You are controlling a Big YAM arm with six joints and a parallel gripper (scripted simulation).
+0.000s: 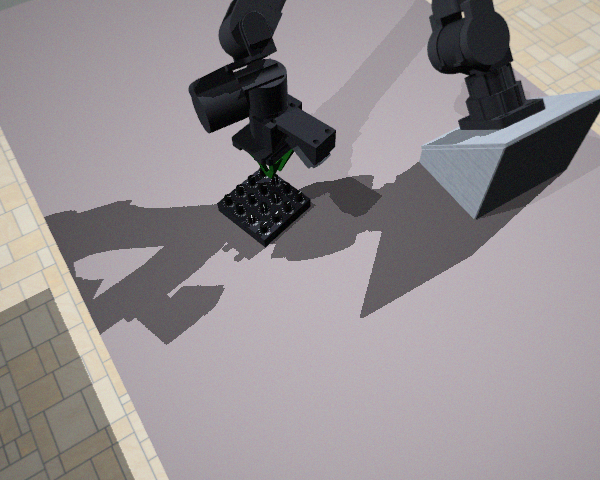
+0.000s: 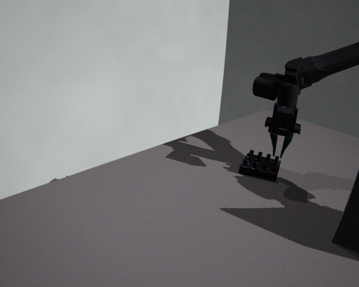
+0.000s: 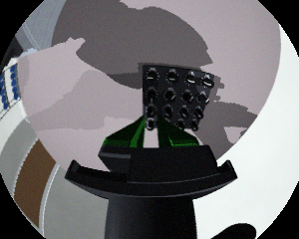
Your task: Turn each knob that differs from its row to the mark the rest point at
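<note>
The black knob box stands on the table with its sixteen black knobs up; their white lines are too small to read. It also shows in the exterior view and in the wrist view. My gripper points straight down with its green fingers a narrow gap apart and nothing between them. The tips hover just above a knob at the box's far corner, close to its top. In the wrist view the fingertips sit at the near left corner of the box.
The arm's wedge-shaped grey base stands to the right of the box, also seen in the exterior view. The table's left edge drops to a tiled floor. A pale wall stands behind the table.
</note>
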